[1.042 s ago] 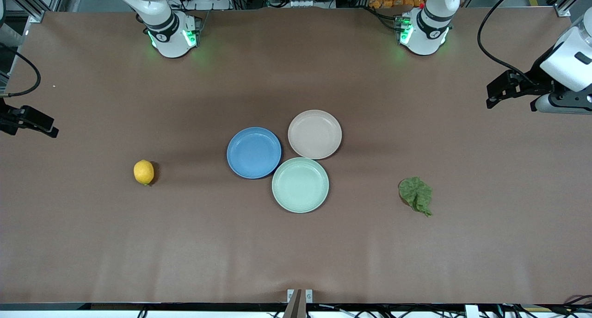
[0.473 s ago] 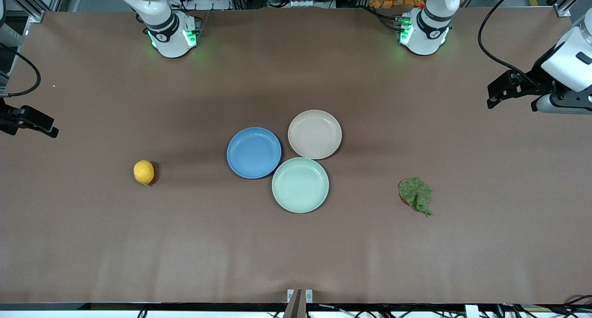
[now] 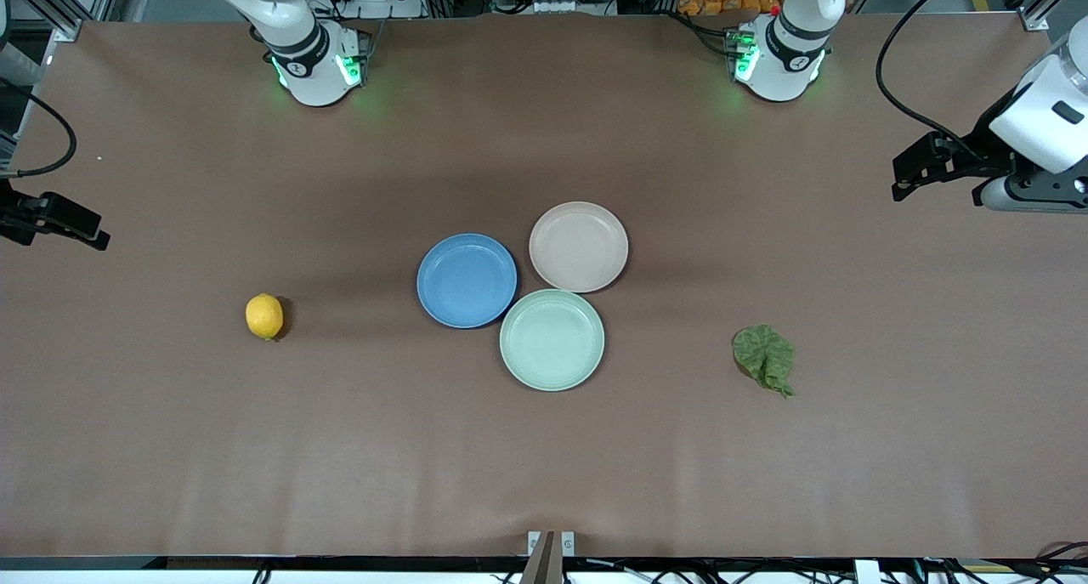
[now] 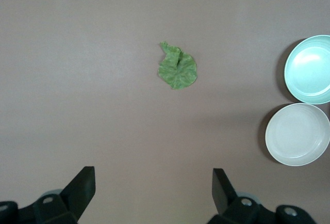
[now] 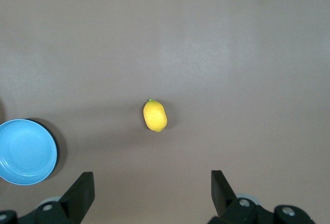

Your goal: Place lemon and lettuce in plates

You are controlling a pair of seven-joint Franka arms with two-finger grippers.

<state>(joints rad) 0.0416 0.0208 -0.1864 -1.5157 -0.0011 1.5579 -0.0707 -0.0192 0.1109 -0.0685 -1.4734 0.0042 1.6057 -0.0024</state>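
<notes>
The yellow lemon lies on the brown table toward the right arm's end. The wrinkly green lettuce lies toward the left arm's end. A blue plate and a beige-pink plate sit side by side mid-table, both bare. My left gripper hangs open, high over the table's left-arm end, holding nothing. My right gripper hangs open, high over the right-arm end, also holding nothing.
A mint-green plate touches the other two plates, nearer to the front camera than they are. Both arm bases stand along the table's robot edge. A small bracket sits at the table's camera edge.
The left arm's hand has shifted very slightly; the right arm has barely stirred. Nothing on the table has moved.
</notes>
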